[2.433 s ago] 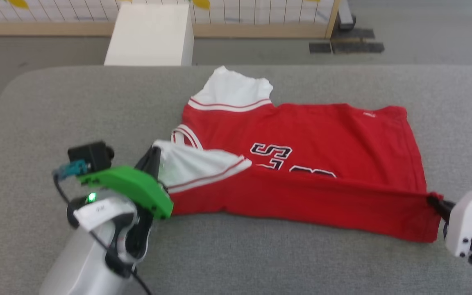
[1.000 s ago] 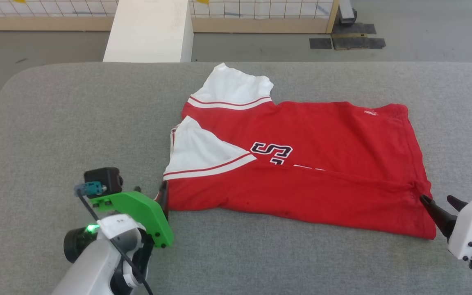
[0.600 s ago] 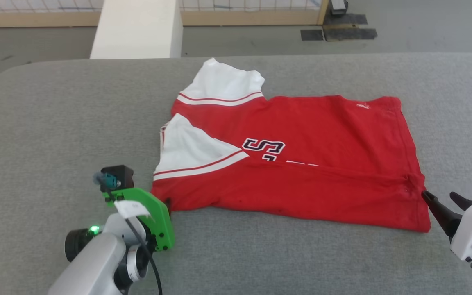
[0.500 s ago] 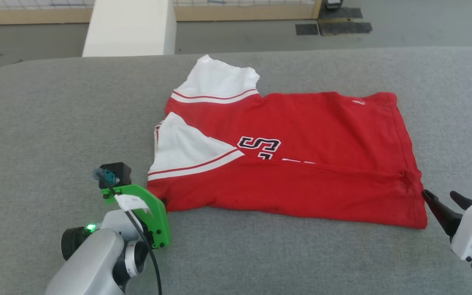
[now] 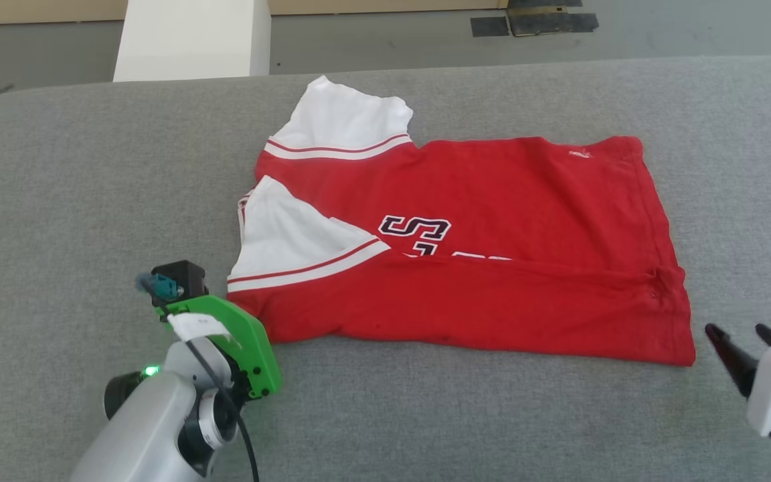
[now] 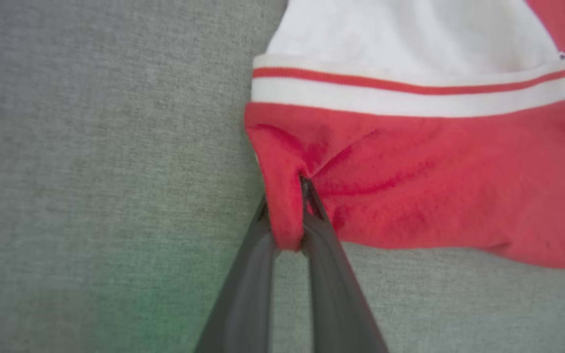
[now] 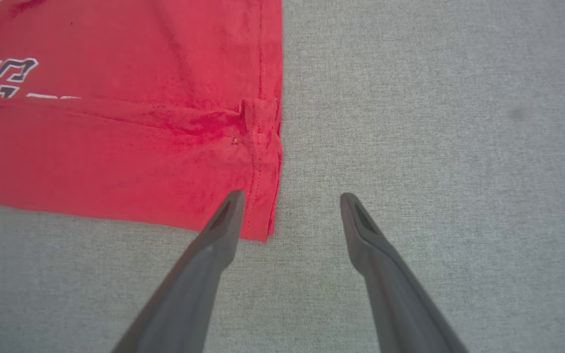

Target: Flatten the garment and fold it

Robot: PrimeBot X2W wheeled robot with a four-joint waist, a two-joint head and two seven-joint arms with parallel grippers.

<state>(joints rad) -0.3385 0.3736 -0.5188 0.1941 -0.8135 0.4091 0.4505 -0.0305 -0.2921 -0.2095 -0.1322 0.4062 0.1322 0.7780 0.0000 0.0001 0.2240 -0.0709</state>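
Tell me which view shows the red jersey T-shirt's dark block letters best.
Head view: dark block letters central and sharp. Right wrist view: pushed into its upper-left corner. Left wrist view: a sliver at its right edge.

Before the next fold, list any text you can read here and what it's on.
"S": dark, white-outlined block letter on the red jersey T-shirt.
Characters just below it: cut off by the fold, unreadable.
Small white mark near the jersey's hem: too small to read.
White tag on the green wrist bracket: blurred, unreadable.
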